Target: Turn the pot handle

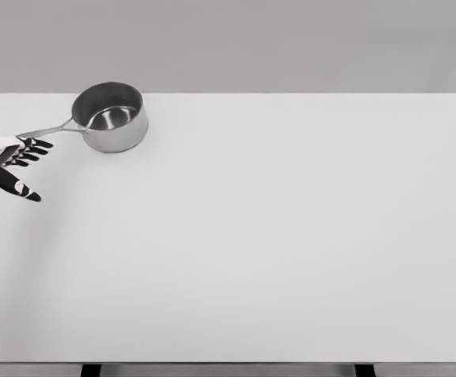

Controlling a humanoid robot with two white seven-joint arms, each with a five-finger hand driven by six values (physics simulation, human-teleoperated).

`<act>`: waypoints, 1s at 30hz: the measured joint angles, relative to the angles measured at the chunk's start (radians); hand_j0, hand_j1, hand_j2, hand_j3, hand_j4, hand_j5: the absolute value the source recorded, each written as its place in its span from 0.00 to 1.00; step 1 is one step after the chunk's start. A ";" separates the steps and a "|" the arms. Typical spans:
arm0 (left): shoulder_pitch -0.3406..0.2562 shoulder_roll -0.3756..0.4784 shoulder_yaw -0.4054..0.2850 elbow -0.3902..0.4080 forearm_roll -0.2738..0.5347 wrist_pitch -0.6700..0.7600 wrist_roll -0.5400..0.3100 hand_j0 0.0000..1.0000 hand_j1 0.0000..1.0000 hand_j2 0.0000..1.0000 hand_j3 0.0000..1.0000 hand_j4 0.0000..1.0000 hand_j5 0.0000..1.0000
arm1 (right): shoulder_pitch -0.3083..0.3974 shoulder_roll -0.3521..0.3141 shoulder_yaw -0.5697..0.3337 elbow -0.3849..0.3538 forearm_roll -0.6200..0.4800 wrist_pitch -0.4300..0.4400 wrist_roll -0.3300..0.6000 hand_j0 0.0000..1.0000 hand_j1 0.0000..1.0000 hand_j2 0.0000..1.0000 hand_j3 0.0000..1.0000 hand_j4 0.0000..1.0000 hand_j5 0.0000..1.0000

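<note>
White and broad, the desk (275, 251) is filling nearly the whole scene, its front edge lying closest to the viewer. Toward its far left corner a small steel pot (110, 116) is standing upright, round and shiny, open at the top with a gleaming bottom showing inside. Its thin metal handle (49, 129) is reaching out to the left of the pot and slightly toward the viewer. The left hand (12, 161) is coming in at the left edge, left of the pot, palm white and fingers (33, 151) dark. Those fingers are stretching out loosely, spread, with the thumb angling toward the viewer. The fingertips are sitting right at the handle's end, gripping nothing; whether they are touching it is unclear.
</note>
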State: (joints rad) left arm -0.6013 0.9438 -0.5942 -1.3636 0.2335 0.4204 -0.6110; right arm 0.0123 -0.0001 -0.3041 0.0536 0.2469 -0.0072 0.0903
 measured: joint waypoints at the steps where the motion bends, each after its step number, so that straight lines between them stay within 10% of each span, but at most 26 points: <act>1: 0.000 0.000 0.000 0.002 -0.004 0.000 0.000 1.00 1.00 1.00 1.00 1.00 1.00 | 0.000 0.000 0.000 0.000 0.000 0.000 0.000 1.00 1.00 1.00 1.00 1.00 1.00; 30: -0.028 -0.019 -0.004 0.047 -0.054 -0.017 0.000 1.00 1.00 1.00 1.00 1.00 1.00 | 0.000 0.000 0.000 0.000 0.000 0.000 0.000 1.00 1.00 1.00 1.00 1.00 1.00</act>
State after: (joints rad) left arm -0.6289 0.9249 -0.5984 -1.3163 0.1790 0.4038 -0.6110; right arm 0.0123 -0.0001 -0.3043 0.0535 0.2469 -0.0076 0.0903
